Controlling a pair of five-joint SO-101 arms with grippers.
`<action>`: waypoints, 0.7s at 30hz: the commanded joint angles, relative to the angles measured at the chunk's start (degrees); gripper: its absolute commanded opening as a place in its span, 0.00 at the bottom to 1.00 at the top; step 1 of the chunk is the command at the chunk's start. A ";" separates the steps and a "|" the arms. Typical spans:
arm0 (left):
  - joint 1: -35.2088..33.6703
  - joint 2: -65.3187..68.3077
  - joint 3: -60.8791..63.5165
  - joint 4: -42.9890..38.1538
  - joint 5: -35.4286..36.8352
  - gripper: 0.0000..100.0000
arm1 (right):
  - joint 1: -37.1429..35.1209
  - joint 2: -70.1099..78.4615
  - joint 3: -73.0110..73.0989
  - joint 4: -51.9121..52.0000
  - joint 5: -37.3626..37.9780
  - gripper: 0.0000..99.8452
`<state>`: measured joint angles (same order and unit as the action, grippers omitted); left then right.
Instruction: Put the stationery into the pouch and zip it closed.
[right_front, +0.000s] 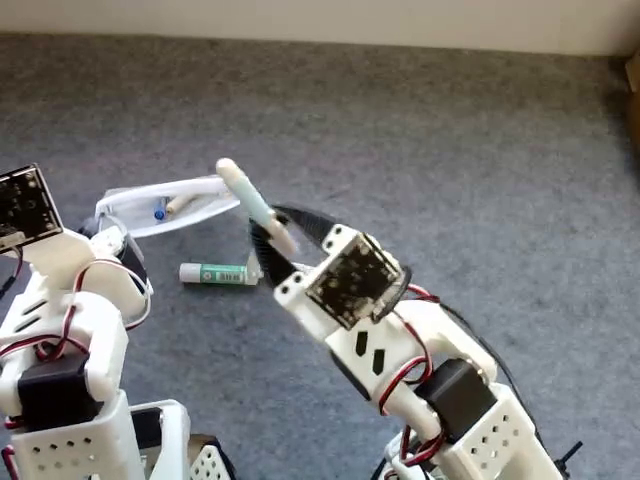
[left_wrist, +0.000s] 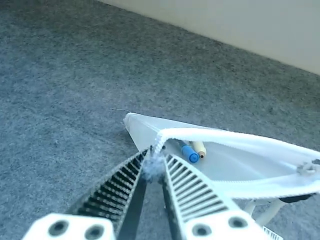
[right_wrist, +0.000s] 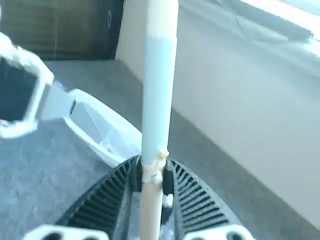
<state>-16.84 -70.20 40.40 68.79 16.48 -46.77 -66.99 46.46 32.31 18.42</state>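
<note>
Right pincer (right_wrist: 150, 172) clenched on a pale blue pen (right_wrist: 159, 75), held tilted above the grey surface (right_front: 450, 150). Green-labelled stick (right_front: 213, 273) lies flat on the surface just beside that pincer. Left pincer (left_wrist: 156, 162) clenched on the zipper-edge corner of the white pouch (left_wrist: 225, 135). The pouch is open farther back, with a blue-capped pen (left_wrist: 189, 152) and a cream pen (left_wrist: 199, 148) inside.
</note>
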 joint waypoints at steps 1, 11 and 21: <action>1.36 -0.13 -0.31 -1.67 0.62 0.01 | -3.65 4.00 -0.13 -11.38 -1.49 0.00; 1.27 -0.13 -0.22 -1.41 0.44 0.01 | -6.90 23.60 -0.13 -46.73 -1.49 0.00; 1.27 -0.13 -0.22 -1.41 0.44 0.01 | -7.43 33.98 2.15 -59.56 -1.49 0.00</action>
<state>-16.84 -70.20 40.40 68.70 16.57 -53.36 -33.05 47.87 -24.13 17.36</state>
